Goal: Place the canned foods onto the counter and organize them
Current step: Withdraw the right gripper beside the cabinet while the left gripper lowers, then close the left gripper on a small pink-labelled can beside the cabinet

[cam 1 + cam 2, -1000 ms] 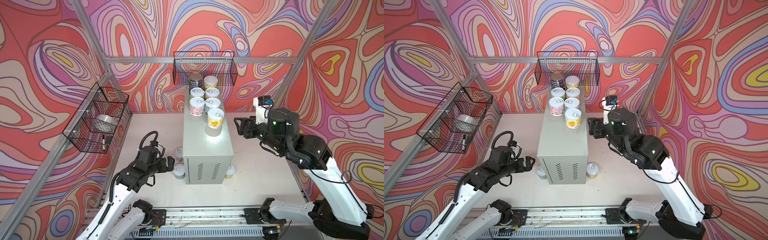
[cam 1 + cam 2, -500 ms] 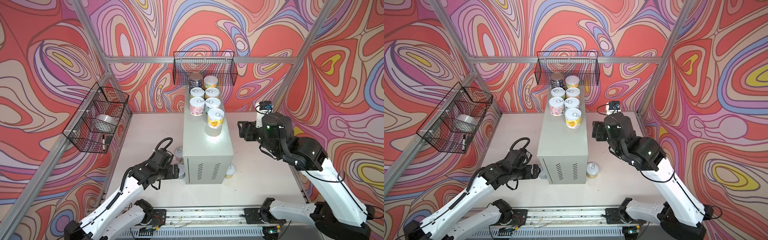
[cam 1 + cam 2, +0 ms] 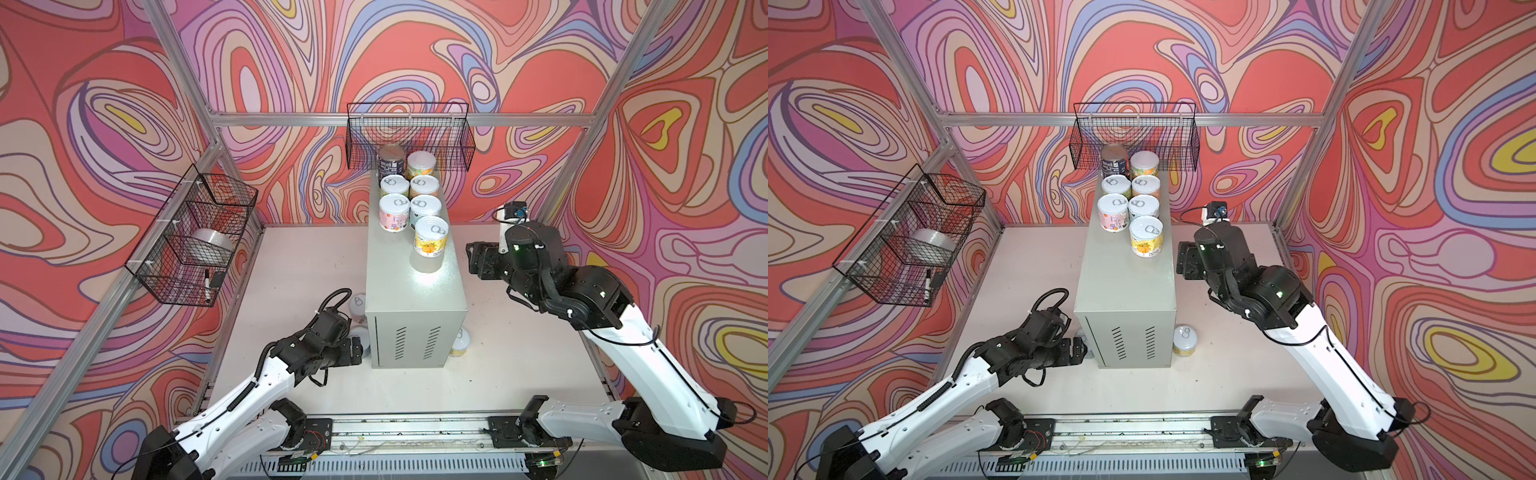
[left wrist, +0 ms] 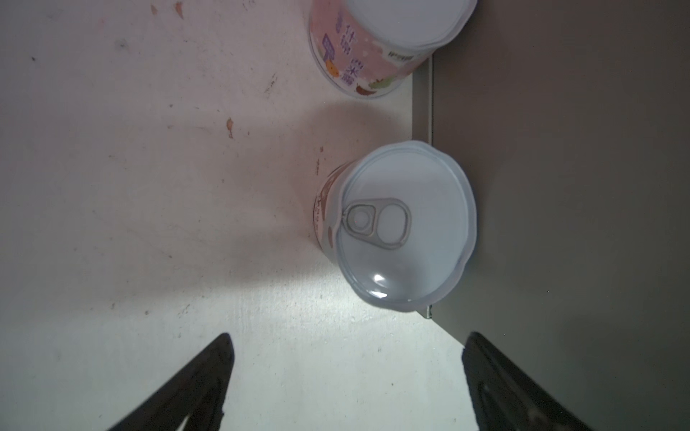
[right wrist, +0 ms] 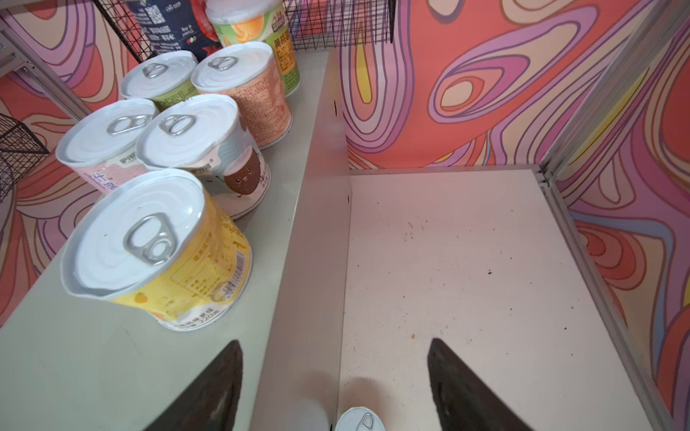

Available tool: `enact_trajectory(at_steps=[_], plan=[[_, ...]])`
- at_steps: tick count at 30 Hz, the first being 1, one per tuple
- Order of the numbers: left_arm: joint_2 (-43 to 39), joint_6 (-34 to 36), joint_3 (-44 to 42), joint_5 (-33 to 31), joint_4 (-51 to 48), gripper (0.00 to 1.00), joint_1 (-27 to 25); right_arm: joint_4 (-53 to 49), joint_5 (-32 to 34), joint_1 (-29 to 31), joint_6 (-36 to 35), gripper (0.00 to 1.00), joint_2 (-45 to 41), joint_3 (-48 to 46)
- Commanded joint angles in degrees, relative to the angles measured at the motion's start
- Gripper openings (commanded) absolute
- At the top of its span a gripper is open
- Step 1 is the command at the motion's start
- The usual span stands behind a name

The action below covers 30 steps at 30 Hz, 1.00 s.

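The counter (image 3: 413, 286), a tall grey cabinet, carries several canned foods in two rows at its far end; the yellow can (image 3: 431, 236) stands nearest. On the tabletop by its front left corner stands a can (image 4: 405, 227), with a pink can (image 4: 373, 48) behind it. My left gripper (image 4: 345, 354) is open and low just short of the nearer can, empty. Another can (image 3: 1185, 340) stands by the counter's front right corner. My right gripper (image 5: 336, 358) hangs open and empty beside the counter's right top edge, near the yellow can (image 5: 157, 250).
A black wire basket (image 3: 195, 237) on the left wall holds a silver tape roll (image 3: 210, 245) and a marker. A second wire basket (image 3: 409, 135) hangs on the back wall above the far cans. Aluminium frame posts line the sides.
My left arm has stretched forward and down, bringing its gripper up to the can at the counter's front left corner. The right gripper has sunk slightly beside the counter.
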Motion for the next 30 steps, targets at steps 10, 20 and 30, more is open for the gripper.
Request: enact_trajectory(at_steps=[10,20,30], plan=[[8.64,0.31,0.31,-0.22,9.66,0.93,-0.81,5.87,-33.23,-31.15,7.59,0.83,-4.32,-12.73],[16.79,3.39,2.62,-6.77,10.69,0.93,-0.85,12.3,-36.21,-33.39,8.62,0.83,-3.12,-21.02],[23.61,2.13,6.11,-13.36,10.62,0.89,-0.9,15.69,-35.54,-33.39,8.44,0.8,-3.1,-26.0]])
